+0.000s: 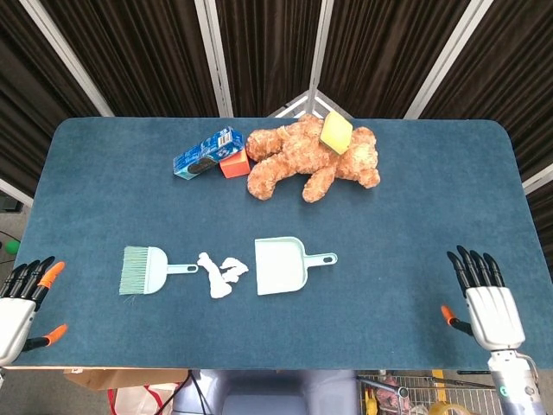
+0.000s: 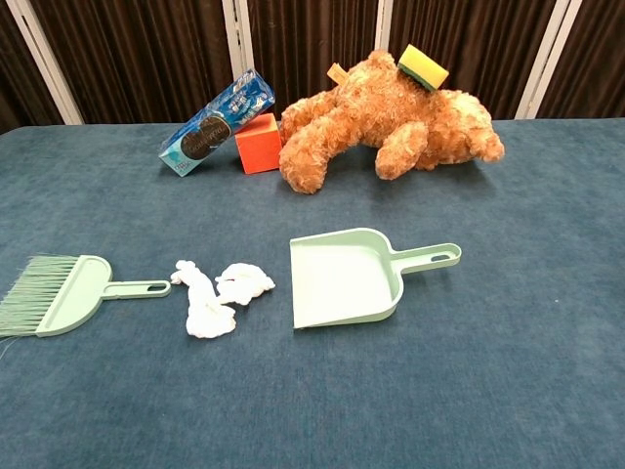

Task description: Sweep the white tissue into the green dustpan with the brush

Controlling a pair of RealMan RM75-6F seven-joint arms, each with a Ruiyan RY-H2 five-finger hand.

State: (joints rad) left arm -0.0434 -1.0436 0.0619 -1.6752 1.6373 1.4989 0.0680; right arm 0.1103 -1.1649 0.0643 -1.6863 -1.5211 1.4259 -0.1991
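Green plastic brush [image 1: 145, 270] lies left-right, handle pointing right at crumpled white tissue [image 1: 221, 273]; your left hand [image 1: 19, 307] and right hand [image 1: 486, 303] are spread, empty.

White-backed left hand [image 1: 19, 309], white-backed right hand [image 1: 486, 303], black fingers, orange thumb tips, grey wrist

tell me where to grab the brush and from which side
Grip the brush by its slim handle, which lies flat and points right toward the white tissue. Probably best from above, fingers across the handle: the bristles fan out on the far left, and the left hand is nearest.
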